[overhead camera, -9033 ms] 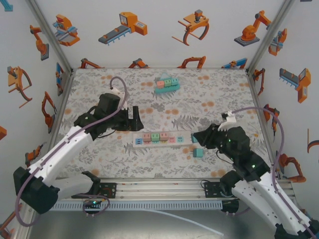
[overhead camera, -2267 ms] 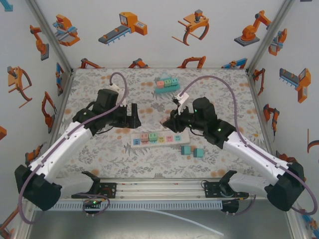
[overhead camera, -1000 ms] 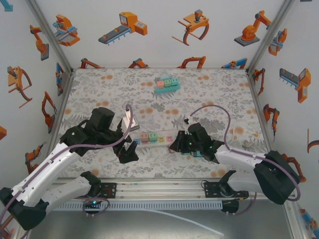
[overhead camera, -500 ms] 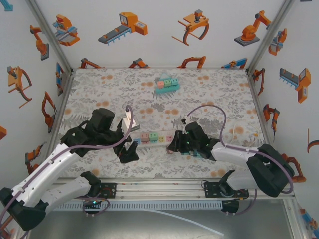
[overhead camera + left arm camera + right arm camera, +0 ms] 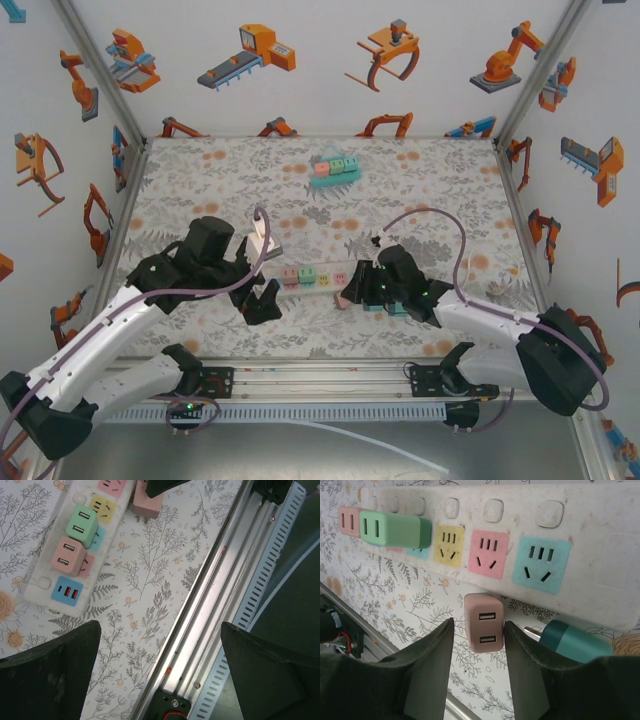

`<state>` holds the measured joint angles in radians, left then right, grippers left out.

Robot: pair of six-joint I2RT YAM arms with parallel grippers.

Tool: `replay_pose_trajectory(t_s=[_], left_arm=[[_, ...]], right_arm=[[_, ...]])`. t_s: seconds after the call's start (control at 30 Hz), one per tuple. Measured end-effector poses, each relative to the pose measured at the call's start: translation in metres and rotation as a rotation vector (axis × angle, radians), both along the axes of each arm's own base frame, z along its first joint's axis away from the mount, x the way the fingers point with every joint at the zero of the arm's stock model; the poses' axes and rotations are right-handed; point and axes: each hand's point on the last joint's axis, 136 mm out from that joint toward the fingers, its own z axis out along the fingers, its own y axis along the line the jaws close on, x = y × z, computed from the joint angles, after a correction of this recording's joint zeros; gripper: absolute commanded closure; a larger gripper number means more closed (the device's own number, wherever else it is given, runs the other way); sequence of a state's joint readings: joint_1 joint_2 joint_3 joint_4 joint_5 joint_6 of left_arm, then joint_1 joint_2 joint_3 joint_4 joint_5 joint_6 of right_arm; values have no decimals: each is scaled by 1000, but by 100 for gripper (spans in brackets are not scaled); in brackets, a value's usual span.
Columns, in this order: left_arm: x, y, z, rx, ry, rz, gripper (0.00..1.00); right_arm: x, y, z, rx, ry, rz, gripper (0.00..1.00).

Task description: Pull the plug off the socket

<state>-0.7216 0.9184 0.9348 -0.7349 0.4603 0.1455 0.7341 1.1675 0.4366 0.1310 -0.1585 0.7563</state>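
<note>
The white power strip (image 5: 315, 277) (image 5: 520, 555) (image 5: 75, 545) lies in the middle of the table. A green plug (image 5: 395, 528) (image 5: 82, 525) and a pink plug (image 5: 69, 556) sit in its left sockets. A second pink plug (image 5: 484, 622) (image 5: 148, 502) (image 5: 345, 299) stands off the strip, on the table by its near edge. My right gripper (image 5: 479, 630) (image 5: 350, 290) straddles this plug. Its right finger touches the plug and its left finger stands clear, so it is open. My left gripper (image 5: 160, 680) (image 5: 262, 300) hangs wide open near the strip's left end, holding nothing.
A teal plug (image 5: 575, 640) lies loose on the table beside the freed pink one. Another teal strip with plugs (image 5: 334, 170) sits at the back. The aluminium rail (image 5: 215, 605) runs along the table's near edge.
My right gripper has drawn slightly from the strip toward the near edge, and the pink plug now stands beside the strip. My left gripper has shifted toward the near edge.
</note>
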Motion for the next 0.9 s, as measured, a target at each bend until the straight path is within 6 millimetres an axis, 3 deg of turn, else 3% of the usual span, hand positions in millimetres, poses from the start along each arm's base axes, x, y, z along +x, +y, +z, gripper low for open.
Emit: replay_pose_trajectory(t_s=[0.4,0.7,0.9], left_arm=[[12,9,-6,16,-44,99,3],[38,29,1,1,-180,281,3],[59,41,4,17,-251,404,3]], right_arm=[[1,-16,20,-55,-94,-12,56],[15,-17,105,-115,-484,101,55],[17,2,148,-223,-763,319,53]])
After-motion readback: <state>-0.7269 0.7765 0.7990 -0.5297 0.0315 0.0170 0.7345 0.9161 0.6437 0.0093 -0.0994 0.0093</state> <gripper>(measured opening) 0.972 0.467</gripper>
